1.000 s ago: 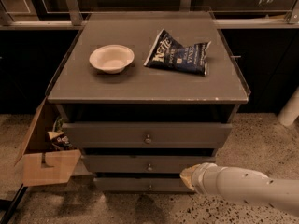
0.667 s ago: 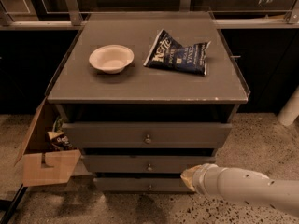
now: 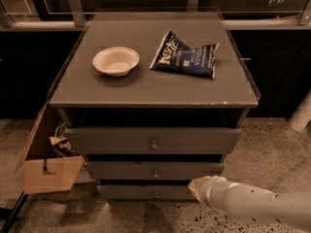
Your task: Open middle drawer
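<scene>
Three drawers, one bowl, one bag, one box, gripper lower-right

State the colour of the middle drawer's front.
The middle drawer is grey, camera view; gripper just below its right end.

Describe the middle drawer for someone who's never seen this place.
Find the grey cabinet with a bowl on top. Of three knobbed fronts, the middle drawer is second down, with the pincer below its right end. It is narrower than the top drawer, wider than the bottom drawer.

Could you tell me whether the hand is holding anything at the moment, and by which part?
It cannot be told; the hand is low by the middle drawer, right of its knob, apart from it.
</scene>
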Controlling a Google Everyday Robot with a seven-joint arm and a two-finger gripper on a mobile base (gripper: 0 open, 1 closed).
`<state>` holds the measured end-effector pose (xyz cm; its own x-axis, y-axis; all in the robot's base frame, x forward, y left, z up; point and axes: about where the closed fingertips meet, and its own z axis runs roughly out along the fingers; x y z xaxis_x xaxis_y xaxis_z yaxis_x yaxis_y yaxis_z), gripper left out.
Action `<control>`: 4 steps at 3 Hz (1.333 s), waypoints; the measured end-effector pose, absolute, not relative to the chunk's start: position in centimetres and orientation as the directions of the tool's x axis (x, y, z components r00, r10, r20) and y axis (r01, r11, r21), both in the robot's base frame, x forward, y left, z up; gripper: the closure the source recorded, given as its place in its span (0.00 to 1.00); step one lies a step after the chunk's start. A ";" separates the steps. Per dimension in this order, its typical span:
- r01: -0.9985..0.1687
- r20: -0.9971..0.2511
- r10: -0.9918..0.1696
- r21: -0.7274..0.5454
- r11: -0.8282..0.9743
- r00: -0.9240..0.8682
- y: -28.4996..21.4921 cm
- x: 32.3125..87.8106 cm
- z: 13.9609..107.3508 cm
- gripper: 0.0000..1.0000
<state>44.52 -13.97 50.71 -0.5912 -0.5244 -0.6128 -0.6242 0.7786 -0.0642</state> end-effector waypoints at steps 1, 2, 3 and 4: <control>-0.608 -0.662 -0.501 -0.085 0.789 -0.557 -13.8 46.4 49.8 1.00; -0.652 -0.720 -0.494 -0.076 0.754 -0.487 -12.8 48.9 49.3 1.00; -0.709 -0.740 -0.508 -0.060 0.702 -0.441 -12.5 50.2 49.0 1.00; -0.728 -0.723 -0.517 -0.028 0.685 -0.459 -12.6 49.7 48.7 1.00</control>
